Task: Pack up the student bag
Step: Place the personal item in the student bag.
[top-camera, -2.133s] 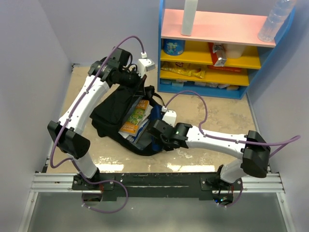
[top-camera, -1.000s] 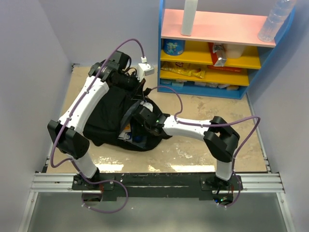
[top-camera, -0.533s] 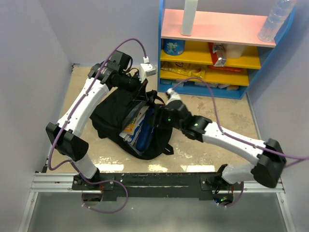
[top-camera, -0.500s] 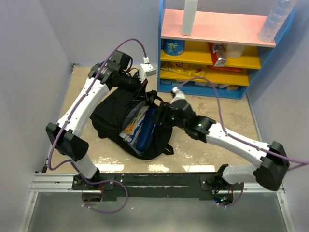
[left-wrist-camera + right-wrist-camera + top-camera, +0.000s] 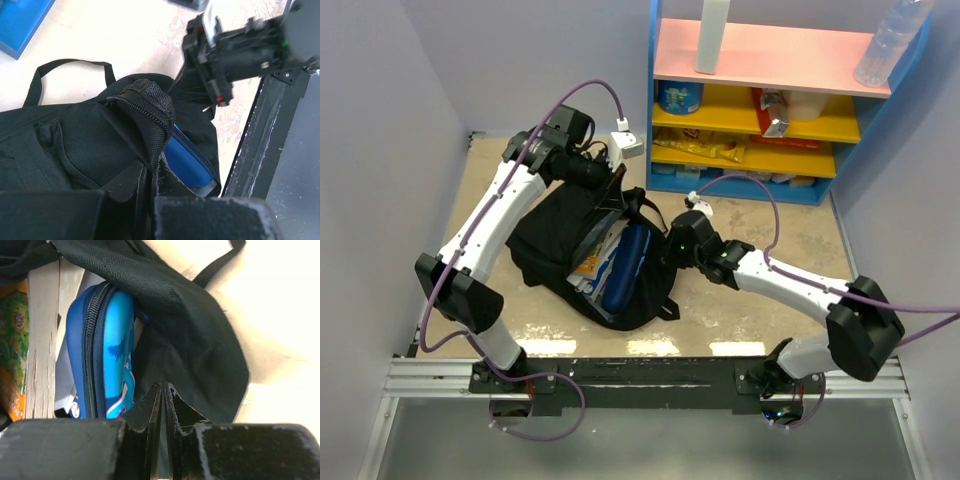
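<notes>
Beige speckled table (image 5: 770, 215) between lilac walls (image 5: 380, 120), with a coloured shelf (image 5: 760, 110) at the far right. Black backpack (image 5: 555, 235) lies open at centre-left. Left gripper (image 5: 612, 185) is clamped on its far rim; right gripper (image 5: 665, 250), jaws pressed together, is empty just over its right-hand side.

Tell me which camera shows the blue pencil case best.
The right wrist view: the blue pencil case is large, zipper and printed side clear, inside the student bag. The top view shows the case lengthwise but small. The left wrist view shows only one end under the bag's flap.
</notes>
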Robot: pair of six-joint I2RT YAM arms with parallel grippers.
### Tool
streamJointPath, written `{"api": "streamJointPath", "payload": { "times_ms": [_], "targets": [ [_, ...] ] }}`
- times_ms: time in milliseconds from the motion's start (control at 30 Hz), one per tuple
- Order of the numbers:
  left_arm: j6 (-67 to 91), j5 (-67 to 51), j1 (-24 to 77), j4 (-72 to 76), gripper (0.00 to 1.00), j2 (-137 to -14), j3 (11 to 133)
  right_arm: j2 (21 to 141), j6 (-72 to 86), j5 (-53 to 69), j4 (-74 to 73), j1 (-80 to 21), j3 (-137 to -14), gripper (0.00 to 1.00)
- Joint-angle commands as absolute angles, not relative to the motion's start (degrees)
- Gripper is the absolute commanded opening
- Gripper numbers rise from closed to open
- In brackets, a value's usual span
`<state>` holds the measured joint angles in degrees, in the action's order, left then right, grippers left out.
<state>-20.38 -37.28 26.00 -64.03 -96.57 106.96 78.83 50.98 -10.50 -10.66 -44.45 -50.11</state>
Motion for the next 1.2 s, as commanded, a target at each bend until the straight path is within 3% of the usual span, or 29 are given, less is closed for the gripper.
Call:
{"api": "streamJointPath", "payload": {
  "times_ms": [0,233,333,467,533,600,833,1033,1167],
  "targets": [
    [-20.6,-39.6,26.0,-62.6,0.00,-95.9,108.0,82.6,52.6,-9.1,-4.8,-46.5,-53.0,0.10],
    [-20.5,-41.8,27.1,-62.4,0.00,-97.2,106.6,91.1,56.8,-12.3,-1.2,-52.9,-61.3,0.07],
    [-20.6,-42.6,27.9,-62.4,0.00,-97.0,106.4,92.4,61.6,-16.9,1.8,-54.5,-60.0,0.00],
    [-21.4,-44.1,29.1,-63.6,0.00,-96.9,105.8,94.6,67.3,-21.8,1.9,-54.8,-58.4,0.00],
    [-22.6,-44.2,29.5,-65.1,0.00,-96.7,105.6,95.9,68.5,-22.7,-4.2,-54.3,-59.8,0.04],
    [-24.2,-44.5,29.6,-66.2,0.00,-96.2,105.3,95.6,67.8,-22.7,-5.5,-53.3,-58.3,0.16],
    [-26.6,-44.1,29.7,-68.1,0.00,-94.5,103.7,92.6,65.3,-28.4,-20.2,-52.7,-58.1,0.43],
    [-26.5,-44.0,29.6,-67.5,0.00,-94.7,103.2,91.4,62.2,-33.2,-27.6,-54.6,-60.7,0.47],
    [-26.5,-43.8,29.6,-67.2,0.00,-94.6,103.1,94.7,61.5,-39.1,-34.0,-57.4,-65.4,0.42]
  ]
}}
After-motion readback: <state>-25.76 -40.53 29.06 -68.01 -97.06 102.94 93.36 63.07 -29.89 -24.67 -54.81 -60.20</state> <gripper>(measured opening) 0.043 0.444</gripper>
